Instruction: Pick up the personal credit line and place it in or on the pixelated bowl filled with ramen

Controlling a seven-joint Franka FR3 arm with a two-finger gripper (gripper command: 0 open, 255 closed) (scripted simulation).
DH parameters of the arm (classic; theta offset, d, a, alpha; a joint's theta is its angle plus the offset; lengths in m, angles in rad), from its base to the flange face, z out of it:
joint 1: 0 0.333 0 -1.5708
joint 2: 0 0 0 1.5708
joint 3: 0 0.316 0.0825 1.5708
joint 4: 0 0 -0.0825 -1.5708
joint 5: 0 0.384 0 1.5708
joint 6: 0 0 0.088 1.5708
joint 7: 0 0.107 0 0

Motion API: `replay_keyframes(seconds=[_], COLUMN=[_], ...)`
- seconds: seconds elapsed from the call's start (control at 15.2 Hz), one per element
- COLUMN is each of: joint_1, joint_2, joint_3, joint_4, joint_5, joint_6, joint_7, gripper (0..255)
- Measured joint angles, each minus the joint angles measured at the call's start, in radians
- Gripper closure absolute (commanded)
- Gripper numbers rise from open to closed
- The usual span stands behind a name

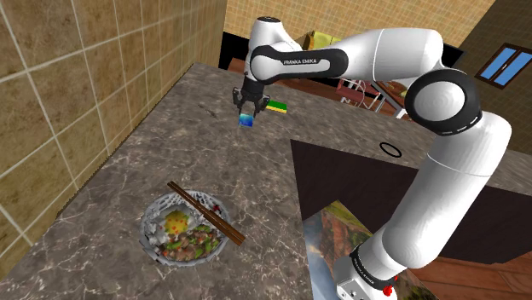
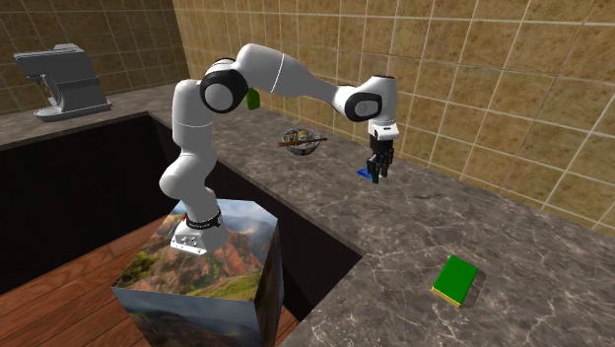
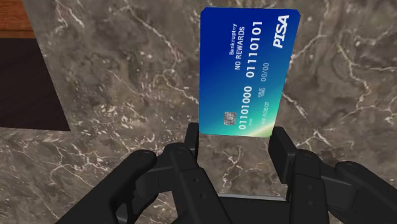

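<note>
Blue credit card (image 3: 248, 70), printed "PISA" and "NO REWARDS", sits between the 2 black fingers of the gripper (image 3: 235, 141). The fingers press on its 2 long edges near 1 short end, so the gripper is clamped on the card. In the shoulder view the gripper (image 1: 246, 113) hangs over the marble-patterned countertop (image 1: 170, 145) with the card (image 1: 246, 122) at its tips. Whether the card clears the surface cannot be told.

1. Target: the ramen bowl (image 1: 149, 223), with chopsticks (image 1: 205, 213) laid across it, lies at 7 o'clock from the gripper in the shoulder view, well apart. In the second exterior view the bowl (image 2: 317, 141) is at 10 o'clock from the gripper (image 2: 378, 168).
2. Handling, as judged: the card is light, thin, smooth and stiff across its width. An edge grip gives little contact area, so the card may pivot or slip in a fast swing.
3. Grip point: near the short end, as now. A hold nearer mid-length would likely reduce pivoting.
4. A green and yellow block (image 1: 275, 106) lies near the gripper at 2 o'clock in the shoulder view. It is no part of the task.
</note>
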Motion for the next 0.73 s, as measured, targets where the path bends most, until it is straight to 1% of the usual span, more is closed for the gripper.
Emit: replay_keyframes(seconds=[0.73], joint_1=[0.002], joint_2=[-0.026], joint_3=[0.005], joint_4=[0.113], joint_5=[0.016], joint_6=[-0.137], joint_7=[-0.023], gripper=[255])
